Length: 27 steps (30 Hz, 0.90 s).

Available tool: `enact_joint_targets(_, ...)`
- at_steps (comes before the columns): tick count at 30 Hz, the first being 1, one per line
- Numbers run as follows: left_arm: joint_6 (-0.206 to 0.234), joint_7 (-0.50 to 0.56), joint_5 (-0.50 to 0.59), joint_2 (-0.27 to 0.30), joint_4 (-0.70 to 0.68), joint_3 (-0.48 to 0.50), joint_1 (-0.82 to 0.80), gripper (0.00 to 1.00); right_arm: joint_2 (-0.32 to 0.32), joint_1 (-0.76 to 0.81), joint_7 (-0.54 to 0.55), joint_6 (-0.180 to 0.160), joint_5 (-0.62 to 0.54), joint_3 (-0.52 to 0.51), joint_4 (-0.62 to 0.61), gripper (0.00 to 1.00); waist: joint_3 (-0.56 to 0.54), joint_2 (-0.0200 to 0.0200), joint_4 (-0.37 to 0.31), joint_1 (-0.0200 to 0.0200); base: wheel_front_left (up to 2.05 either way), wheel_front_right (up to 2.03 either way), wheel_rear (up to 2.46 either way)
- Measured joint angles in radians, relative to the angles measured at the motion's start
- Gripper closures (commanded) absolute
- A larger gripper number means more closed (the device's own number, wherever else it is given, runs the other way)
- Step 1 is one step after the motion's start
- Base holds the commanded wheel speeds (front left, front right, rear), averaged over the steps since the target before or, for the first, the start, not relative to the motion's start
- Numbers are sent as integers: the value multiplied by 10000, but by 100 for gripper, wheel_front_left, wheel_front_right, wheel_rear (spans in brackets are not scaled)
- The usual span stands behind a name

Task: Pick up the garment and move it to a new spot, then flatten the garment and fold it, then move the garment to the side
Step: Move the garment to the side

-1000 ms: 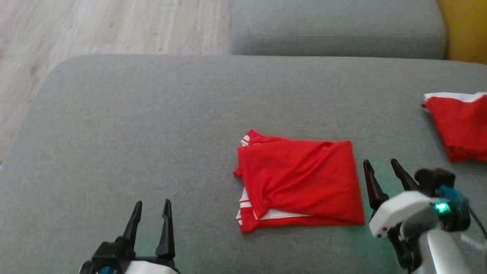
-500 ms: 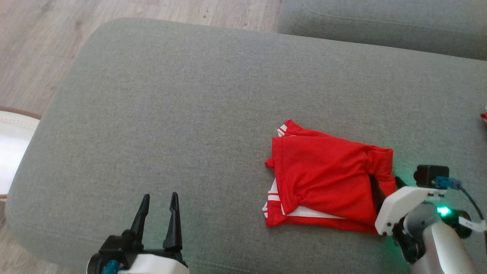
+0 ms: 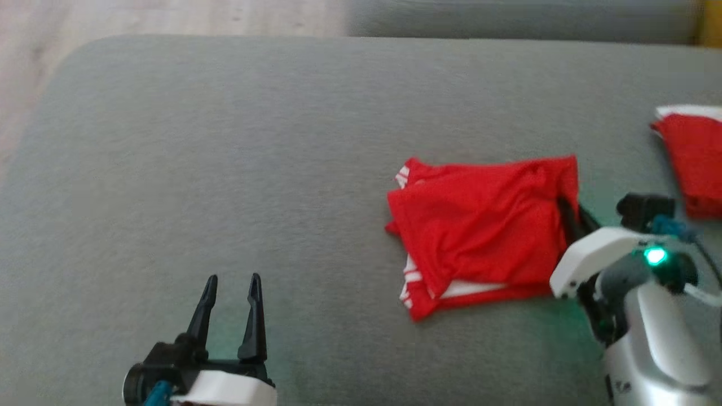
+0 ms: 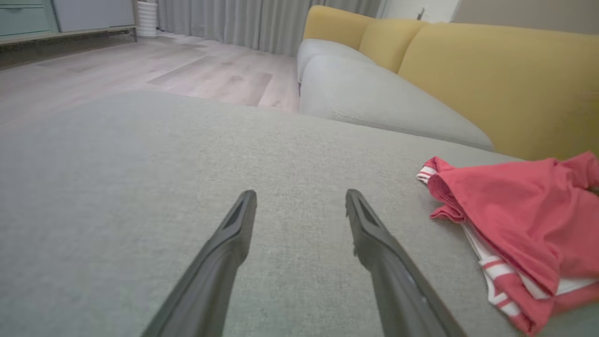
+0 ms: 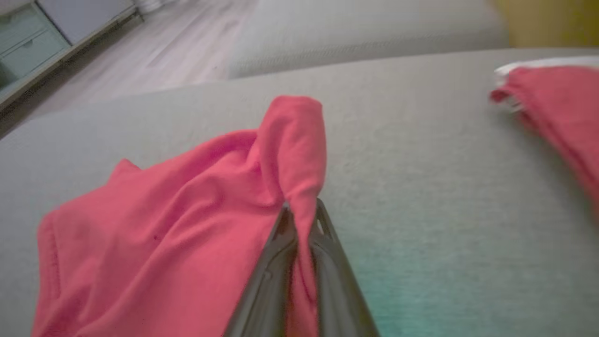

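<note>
Grey cushion (image 3: 225, 141), wood floor (image 4: 140, 70) beyond, right fingers (image 5: 333, 276) pinching red garment (image 3: 479, 225), left fingers (image 4: 224, 252) wide, possibly second garment (image 3: 691, 163)

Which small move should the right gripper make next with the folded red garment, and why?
Probably lift a little and draw it sideways: the right gripper is shut on the right edge of the garment, which already lies folded.

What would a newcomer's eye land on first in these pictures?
The folded red garment lies right of centre on the grey cushion, bright against it. The right gripper is shut on its right edge, pinching up a peak of cloth, while the left gripper hovers open at the lower left. A second red garment lies at the far right.
</note>
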Motion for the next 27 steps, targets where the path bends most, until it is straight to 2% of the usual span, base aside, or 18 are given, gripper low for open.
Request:
enact_joint_targets(10, -155, 2, 372, 88, -40, 12, -1169, 0, -259, -557, -155, 0, -27, -368, -1112, 100, 874, 0, -2258, 0, 0, 0, 0)
enact_joint_targets(15, -230, 44, 479, 121, 21, -61, -1557, 0, -284, -959, -176, 0, -23, -355, -1237, 100, 1418, 0, -3049, 1, 0, 0, 0)
enact_joint_targets(20, -226, 46, 485, 128, 123, -107, -1615, 0, -360, -1521, -165, 0, -25, 2, -1227, 100, 1665, 0, -3280, 3, 0, 0, 0)
enact_joint_targets(27, -213, 44, 464, 119, 190, -73, -1585, 0, -895, -2972, 604, 0, 69, 205, -1354, 100, 1432, 0, -2825, -1, 0, 0, 0)
